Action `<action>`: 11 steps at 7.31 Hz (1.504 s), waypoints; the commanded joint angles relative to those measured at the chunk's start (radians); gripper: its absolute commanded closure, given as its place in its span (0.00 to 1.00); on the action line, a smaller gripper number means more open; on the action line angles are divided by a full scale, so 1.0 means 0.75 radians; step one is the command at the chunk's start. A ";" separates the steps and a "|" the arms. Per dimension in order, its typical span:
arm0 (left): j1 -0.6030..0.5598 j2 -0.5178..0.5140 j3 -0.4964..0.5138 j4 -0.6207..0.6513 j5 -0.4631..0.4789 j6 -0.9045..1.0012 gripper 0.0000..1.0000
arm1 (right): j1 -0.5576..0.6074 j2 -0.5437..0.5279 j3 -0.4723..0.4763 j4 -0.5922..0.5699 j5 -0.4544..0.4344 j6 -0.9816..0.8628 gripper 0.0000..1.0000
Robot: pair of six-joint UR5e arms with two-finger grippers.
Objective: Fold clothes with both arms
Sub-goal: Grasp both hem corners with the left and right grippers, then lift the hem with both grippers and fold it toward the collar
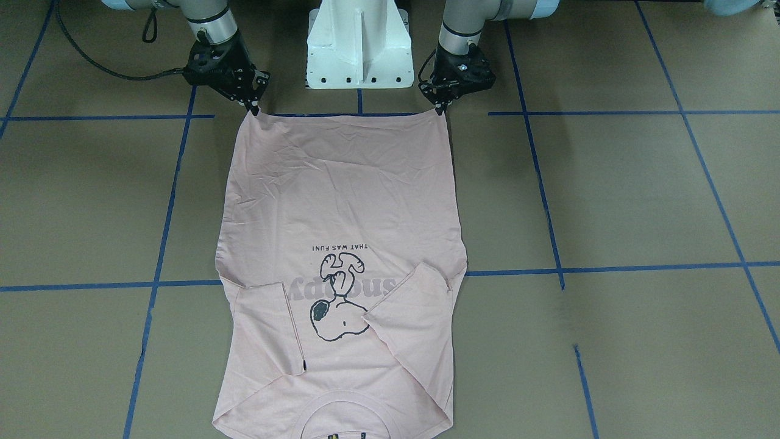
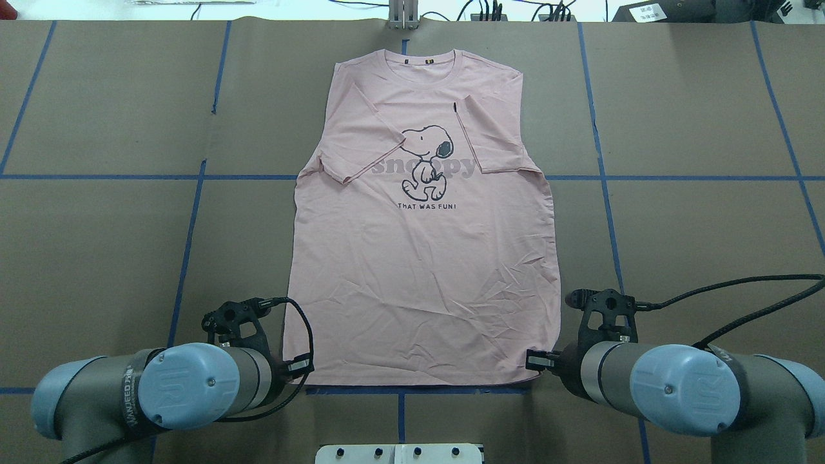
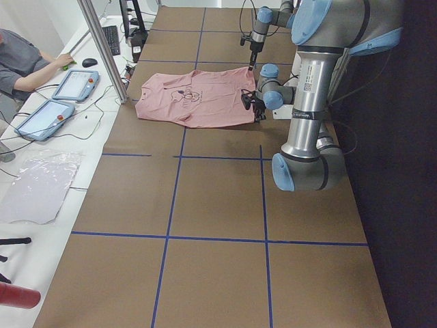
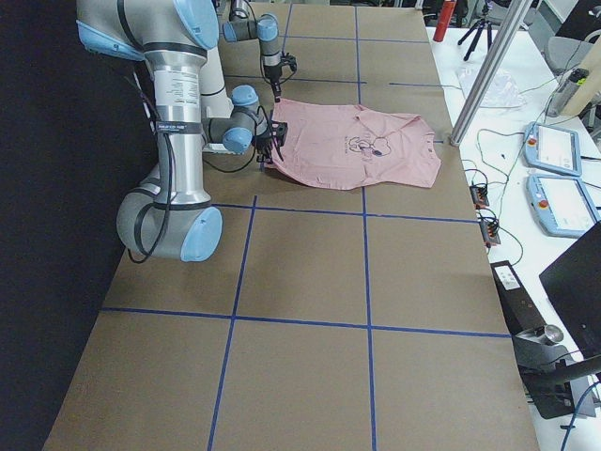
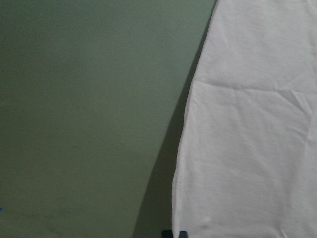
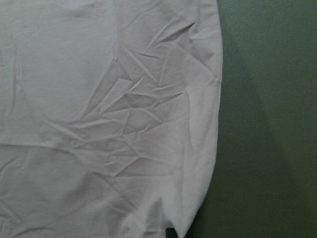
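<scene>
One broad brown table [image 2: 97,258], ruled into squares with blue tape lines [image 2: 187,245]. Along its far side, white bench [image 3: 48,260] with two tablets [image 3: 75,83] and a seated person [image 3: 20,65]. Mid-table, pale pink T-shirt [image 2: 419,290], spread flat, print up, sleeves folded inward, collar away from the robot. Near the hem, white pedestal [image 1: 359,46]. At the hem corners, left gripper [image 1: 440,105] and right gripper [image 1: 251,105], each pinched closed on a corner of cloth.
</scene>
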 commanded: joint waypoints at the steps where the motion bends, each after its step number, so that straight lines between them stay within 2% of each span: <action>1: 0.032 -0.004 -0.150 0.193 -0.008 0.006 1.00 | -0.026 -0.005 0.030 -0.010 0.044 0.004 1.00; 3: 0.112 0.000 -0.292 0.269 -0.010 0.006 1.00 | -0.063 -0.064 0.107 -0.010 0.128 0.004 1.00; 5: 0.177 0.000 -0.400 0.388 -0.016 0.006 1.00 | -0.120 -0.223 0.271 -0.010 0.192 0.006 1.00; 6: 0.214 -0.002 -0.453 0.459 -0.016 0.011 1.00 | -0.125 -0.258 0.330 -0.010 0.236 0.008 1.00; 9: 0.204 -0.028 -0.436 0.464 -0.018 0.051 1.00 | -0.104 -0.224 0.309 -0.010 0.227 0.008 1.00; 11: 0.086 -0.043 -0.403 0.450 -0.012 0.224 1.00 | 0.079 -0.108 0.184 -0.002 0.225 -0.078 1.00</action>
